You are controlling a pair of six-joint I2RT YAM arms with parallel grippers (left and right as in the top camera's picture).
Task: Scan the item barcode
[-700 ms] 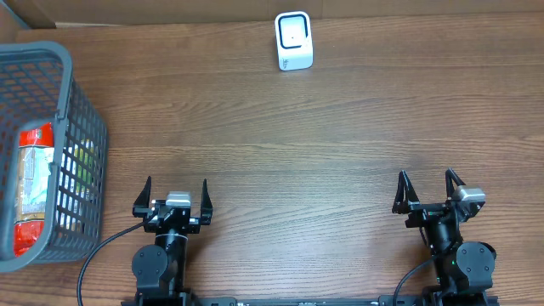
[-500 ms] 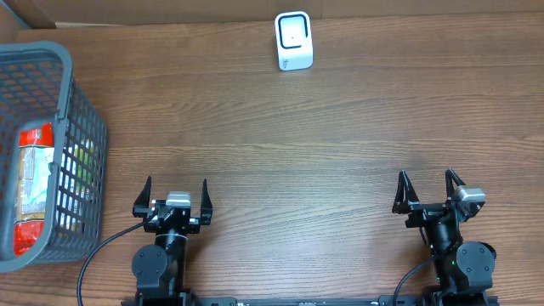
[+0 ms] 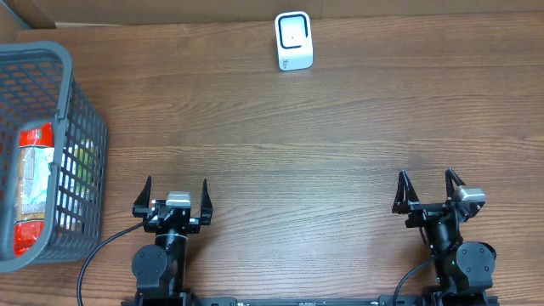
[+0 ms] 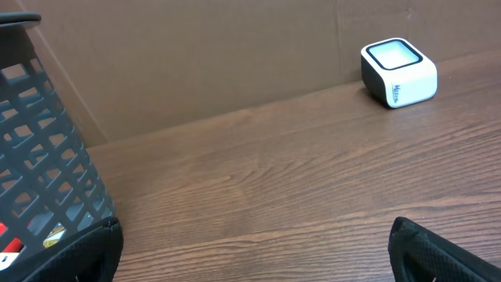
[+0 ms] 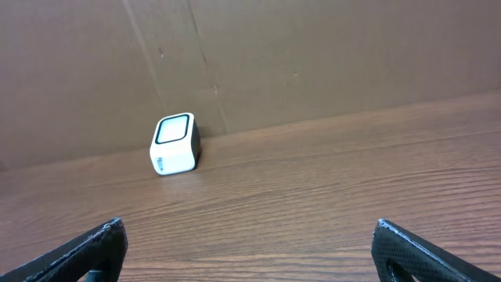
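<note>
Overhead: left gripper and right gripper both spread wide, empty, red-and-clear plastic packet untouched in grey mesh plastic basket left of the left gripper; left wrist: small white cube scanner far ahead-right; right wrist: scanner ahead-left; picking and scanning all remain.

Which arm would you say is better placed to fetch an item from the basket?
Probably left: the open left hand sits near the basket; the right hand is far across the table.
</note>
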